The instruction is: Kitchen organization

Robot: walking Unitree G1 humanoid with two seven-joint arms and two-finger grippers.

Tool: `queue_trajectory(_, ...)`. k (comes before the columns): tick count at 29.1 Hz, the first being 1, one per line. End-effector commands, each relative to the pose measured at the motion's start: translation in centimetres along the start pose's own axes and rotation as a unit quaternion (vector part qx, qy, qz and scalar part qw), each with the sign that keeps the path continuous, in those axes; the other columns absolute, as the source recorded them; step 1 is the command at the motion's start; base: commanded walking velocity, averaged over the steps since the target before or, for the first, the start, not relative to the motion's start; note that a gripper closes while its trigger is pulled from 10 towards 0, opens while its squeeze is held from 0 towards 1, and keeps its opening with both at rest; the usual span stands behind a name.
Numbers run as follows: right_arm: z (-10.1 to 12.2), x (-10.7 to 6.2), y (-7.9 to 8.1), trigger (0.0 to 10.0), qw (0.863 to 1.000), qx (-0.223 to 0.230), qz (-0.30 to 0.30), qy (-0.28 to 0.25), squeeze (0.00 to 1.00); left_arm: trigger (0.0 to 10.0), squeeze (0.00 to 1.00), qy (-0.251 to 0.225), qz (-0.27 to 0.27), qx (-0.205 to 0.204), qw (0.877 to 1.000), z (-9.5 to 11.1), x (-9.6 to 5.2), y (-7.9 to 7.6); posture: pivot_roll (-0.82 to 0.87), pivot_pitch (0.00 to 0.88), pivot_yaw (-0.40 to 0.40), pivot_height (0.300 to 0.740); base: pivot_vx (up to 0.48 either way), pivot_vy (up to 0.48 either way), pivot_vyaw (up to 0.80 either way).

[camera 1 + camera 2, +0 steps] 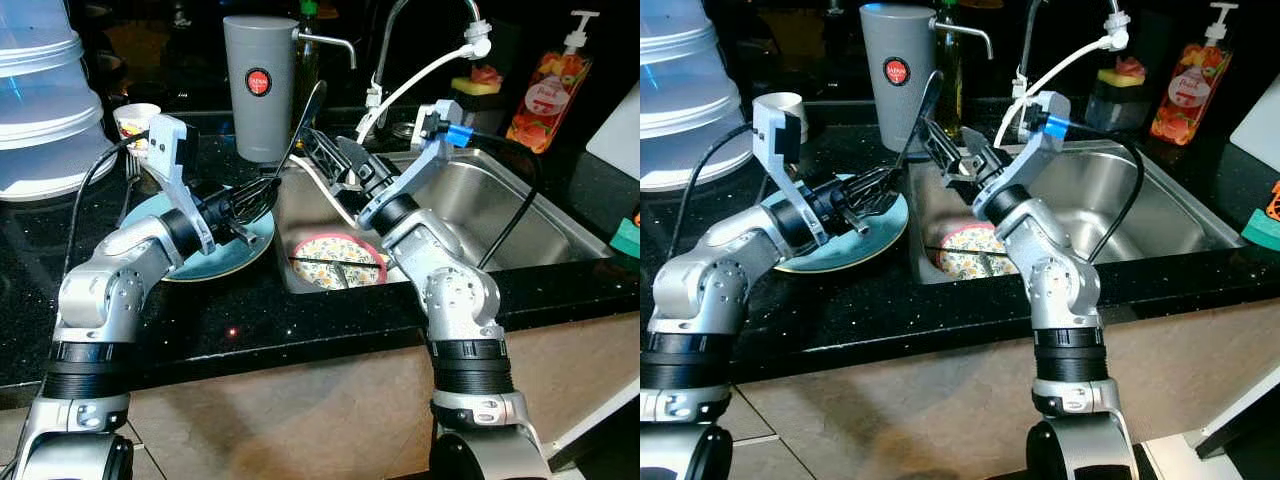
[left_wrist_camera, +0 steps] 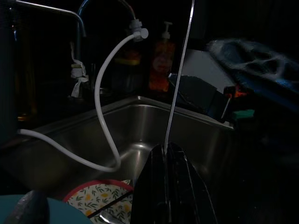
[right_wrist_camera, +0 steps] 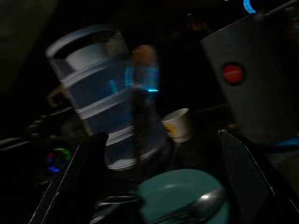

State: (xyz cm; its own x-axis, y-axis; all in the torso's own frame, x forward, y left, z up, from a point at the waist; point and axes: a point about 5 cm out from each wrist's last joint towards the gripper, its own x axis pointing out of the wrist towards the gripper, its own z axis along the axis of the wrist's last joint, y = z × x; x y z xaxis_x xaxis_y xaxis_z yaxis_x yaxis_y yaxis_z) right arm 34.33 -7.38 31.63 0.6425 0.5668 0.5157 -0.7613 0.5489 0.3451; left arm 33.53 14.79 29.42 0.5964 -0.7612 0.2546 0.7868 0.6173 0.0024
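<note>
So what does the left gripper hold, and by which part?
The left gripper holds a long black spoon by the lower end of its handle.

1. The left gripper (image 1: pixel 872 190) is over the teal plate (image 1: pixel 845 245) on the black worktop (image 1: pixel 890 300), its fingers closed on a long dark utensil (image 1: pixel 918 115) that slants up toward the grey jug (image 1: pixel 899 75).
2. The right gripper (image 1: pixel 945 152) is at the sink's (image 1: pixel 1160 210) left edge, fingers apart, just beside the utensil.
3. A floral plate (image 1: pixel 965 255) lies in the sink's front left corner.
4. A white hose (image 1: pixel 1065 65) hangs from the tap.
5. A soap bottle (image 1: pixel 1185 85) stands at the worktop's back right; a paper cup (image 1: pixel 790 100) and clear stacked tubs (image 1: pixel 685 90) are at the back left.
</note>
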Motion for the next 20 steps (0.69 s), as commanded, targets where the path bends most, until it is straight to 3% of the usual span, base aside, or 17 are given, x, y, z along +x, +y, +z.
queue_trajectory(1, -0.1, -0.1, 0.9, 10.0, 0.999, 0.012, 0.030, 0.007, 1.00, 0.0, 0.00, 0.010, -0.008, -0.006, 1.000, -0.5, 0.0, -0.4, -0.03, 0.063, -0.016, 0.740, 0.000, 0.000, 0.00)
queue_trajectory(2, -0.3, -0.1, 1.1, 10.0, 0.999, 0.012, 0.039, 0.014, 1.00, 0.0, 0.00, 0.011, -0.011, -0.008, 1.000, -0.6, 0.1, -0.6, -0.03, 0.063, -0.016, 0.740, 0.000, 0.000, 0.00)
queue_trajectory(3, -0.5, -0.1, 1.3, 10.0, 0.999, 0.011, 0.045, 0.019, 0.65, 0.0, 0.00, 0.011, -0.014, -0.008, 1.000, -0.6, 0.2, -0.7, -0.03, 0.063, -0.016, 0.740, 0.000, 0.000, 0.00)
queue_trajectory(4, -0.5, -0.1, 1.5, 10.0, 0.999, 0.012, 0.048, 0.022, 0.65, 0.0, 0.00, 0.011, -0.016, -0.007, 1.000, -0.6, 0.2, -0.8, -0.03, 0.063, -0.016, 0.740, 0.000, 0.000, 0.00)
queue_trajectory(5, -0.7, -0.1, 1.7, 10.0, 0.998, 0.013, 0.054, 0.026, 0.00, 0.0, 0.00, 0.011, -0.017, -0.008, 1.000, -0.7, 0.3, -0.9, -0.03, 0.059, -0.017, 0.740, 0.000, 0.000, 0.00)
queue_trajectory(11, -1.2, -0.3, 2.2, 10.0, 0.996, 0.013, 0.071, 0.044, 0.00, 0.0, 0.00, 0.013, -0.028, -0.010, 0.999, -1.0, 0.8, -1.5, -0.03, 0.051, -0.014, 0.740, 0.000, 0.000, 0.00)
queue_trajectory(12, -1.3, -0.3, 2.2, 3.9, 0.996, 0.013, 0.070, 0.049, 0.00, 0.0, 0.00, 0.014, -0.029, -0.011, 0.999, -1.0, 0.8, -1.5, -0.03, 0.049, -0.013, 0.740, 0.000, 0.000, 0.00)
queue_trajectory(13, -1.3, -0.4, 2.1, 0.0, 0.996, 0.015, 0.067, 0.051, 0.00, 0.0, 0.00, 0.014, -0.030, -0.011, 0.999, -1.0, 0.9, -1.6, -0.03, 0.049, -0.013, 0.740, 0.000, 0.000, 0.00)
queue_trajectory(20, -1.3, -0.5, 1.8, 0.0, 0.997, 0.017, 0.060, 0.054, 0.00, 0.0, 0.00, 0.014, -0.033, -0.011, 0.999, -0.9, 1.0, -1.6, -0.03, 0.052, -0.012, 0.740, 0.000, 0.000, 0.00)
